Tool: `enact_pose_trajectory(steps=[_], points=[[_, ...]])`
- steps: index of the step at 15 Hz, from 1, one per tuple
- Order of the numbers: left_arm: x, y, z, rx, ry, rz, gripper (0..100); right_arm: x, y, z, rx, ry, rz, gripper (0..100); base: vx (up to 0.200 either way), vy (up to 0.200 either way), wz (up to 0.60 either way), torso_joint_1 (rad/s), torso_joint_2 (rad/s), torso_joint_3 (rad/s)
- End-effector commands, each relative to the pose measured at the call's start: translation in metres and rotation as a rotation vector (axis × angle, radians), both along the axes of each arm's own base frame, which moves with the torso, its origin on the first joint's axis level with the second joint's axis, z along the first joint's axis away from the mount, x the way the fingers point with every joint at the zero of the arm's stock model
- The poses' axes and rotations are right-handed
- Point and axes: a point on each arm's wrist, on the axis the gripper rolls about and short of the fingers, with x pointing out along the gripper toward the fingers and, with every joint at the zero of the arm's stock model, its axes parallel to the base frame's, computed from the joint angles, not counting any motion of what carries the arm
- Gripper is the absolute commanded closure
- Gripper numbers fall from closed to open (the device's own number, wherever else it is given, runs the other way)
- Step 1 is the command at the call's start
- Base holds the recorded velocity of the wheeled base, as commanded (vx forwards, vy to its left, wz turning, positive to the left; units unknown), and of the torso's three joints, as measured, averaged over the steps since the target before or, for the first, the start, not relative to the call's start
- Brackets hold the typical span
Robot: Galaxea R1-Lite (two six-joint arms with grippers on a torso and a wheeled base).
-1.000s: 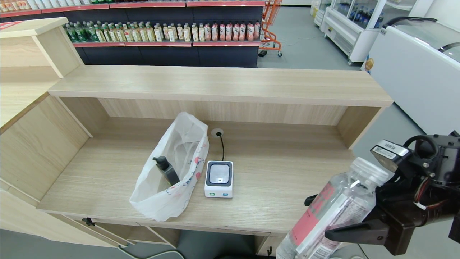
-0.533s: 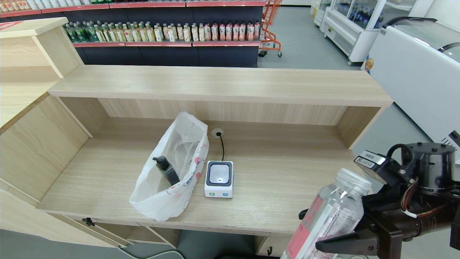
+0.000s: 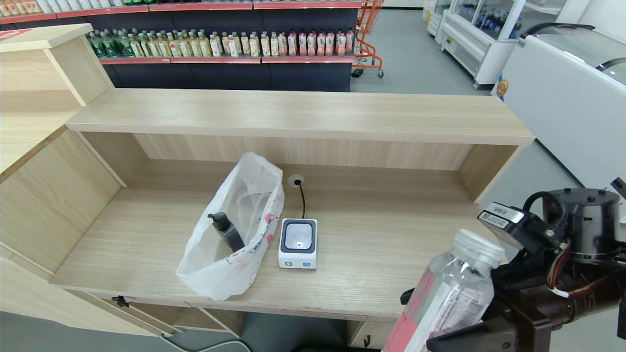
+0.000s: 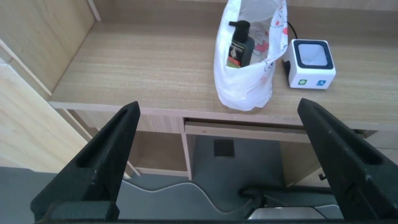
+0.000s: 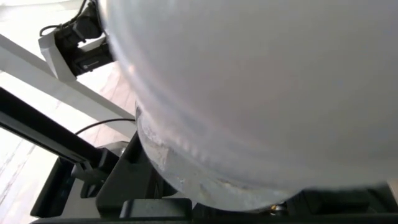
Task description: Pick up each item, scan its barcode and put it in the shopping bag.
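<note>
1. Off the near right corner of the counter [image 3: 381, 234], a clear bottle [image 3: 452, 288] is held tilted, cap uppermost, clamped in the right gripper [image 3: 442, 320].
2. Right wrist view: a pale curved surface, probably that bottle, is seen close to the lens.
3. The left gripper [image 4: 217, 109] is noted with fingers spread wide, nothing held, before the counter front.
4. The shopping bag [image 3: 210, 281] lies on the counter with a dark pump bottle [image 3: 227, 232] inside; the scanner [image 3: 298, 243] is set just beside it.
</note>
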Motion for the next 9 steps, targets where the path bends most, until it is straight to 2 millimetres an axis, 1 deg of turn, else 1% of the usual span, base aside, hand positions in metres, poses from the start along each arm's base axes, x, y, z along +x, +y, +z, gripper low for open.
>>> enact_pose_trajectory(steps=[1, 9], points=[[0.0, 0.0, 0.0, 0.0, -0.001, 0.0, 0, -0.0024, 0.006, 0.0004, -0.017, -0.013, -0.02, 100, 0.0, 0.0, 0.0, 0.0, 0.0, 0.0], [0.0001, 0.0, 0.0001, 0.0, 0.001, 0.0, 0, -0.0054, 0.0071, 0.002, -0.017, -0.022, -0.019, 100, 0.0, 0.0, 0.0, 0.0, 0.0, 0.0]])
